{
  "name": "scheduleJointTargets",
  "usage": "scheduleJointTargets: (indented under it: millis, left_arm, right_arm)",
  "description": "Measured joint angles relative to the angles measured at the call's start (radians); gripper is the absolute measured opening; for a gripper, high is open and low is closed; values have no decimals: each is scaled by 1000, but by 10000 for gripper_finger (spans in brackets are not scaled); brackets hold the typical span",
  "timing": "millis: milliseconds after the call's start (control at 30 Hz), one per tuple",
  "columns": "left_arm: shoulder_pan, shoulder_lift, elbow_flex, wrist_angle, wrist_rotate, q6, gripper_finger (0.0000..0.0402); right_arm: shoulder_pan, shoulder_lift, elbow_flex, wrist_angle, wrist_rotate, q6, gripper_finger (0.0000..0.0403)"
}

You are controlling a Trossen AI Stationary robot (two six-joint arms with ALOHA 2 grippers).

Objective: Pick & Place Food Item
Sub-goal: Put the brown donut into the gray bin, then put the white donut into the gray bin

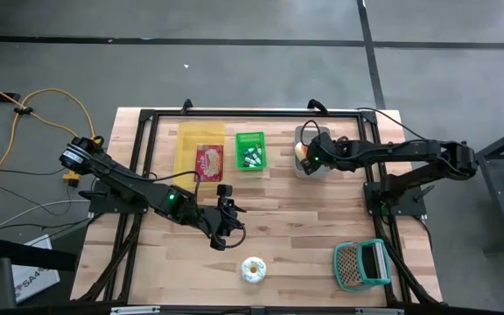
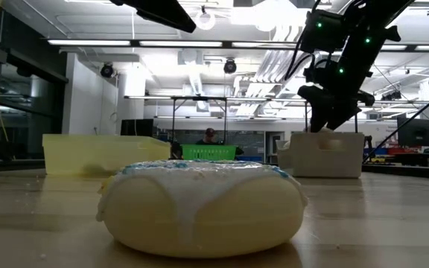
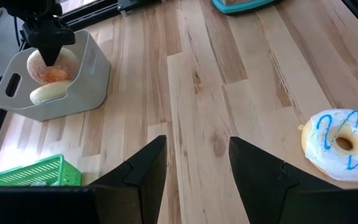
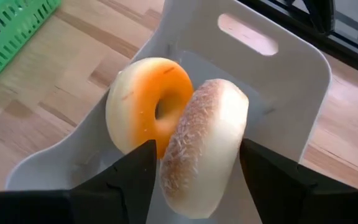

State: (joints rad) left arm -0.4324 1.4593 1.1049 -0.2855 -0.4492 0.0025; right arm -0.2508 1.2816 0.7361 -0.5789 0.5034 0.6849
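A grey handled bin (image 4: pixel 272 68) at the table's far right holds two doughnuts. The orange-iced one (image 4: pixel 148 102) stands tilted against the bin's wall, and a sugar-dusted one (image 4: pixel 204 146) stands on edge, leaning against it. My right gripper (image 4: pixel 197 149) is open and slants down into the bin, with one finger on either side of the sugared doughnut. A white-iced doughnut with blue lines (image 1: pixel 252 269) lies flat on the table near the front edge. My left gripper (image 1: pixel 226 229) hangs open above the table's middle, holding nothing. My right gripper's fingers (image 4: pixel 135 171) stand close on either side of the sugared doughnut's rim (image 4: pixel 169 168), coming from above at a slant. I cannot tell whether either finger touches it. The doughnut is up off the bin floor and leans on the orange doughnut.
A green basket (image 1: pixel 250 150) and a yellow bin (image 1: pixel 191 140) holding a red item stand along the far side. A teal basket (image 1: pixel 361 265) sits at the near right. Bare wood lies between the bins and the white-iced doughnut (image 3: pixel 340 143).
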Motion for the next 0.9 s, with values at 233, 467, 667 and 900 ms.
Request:
scheduleJointTargets:
  millis: [233, 467, 667, 900]
  left_arm:
    - [0, 0, 0, 1, 0, -3, 166]
    - [0, 0, 0, 1, 0, -3, 166]
    - [0, 0, 0, 1, 0, -3, 166]
    - [0, 0, 0, 1, 0, -3, 166]
  right_arm:
    - [-6, 0, 0, 14, 9, -4, 218]
    - [-32, 0, 0, 23, 48, -5, 218]
    - [-54, 0, 0, 80, 49, -7, 217]
    - [-64, 0, 0, 297, 19, -35, 217]
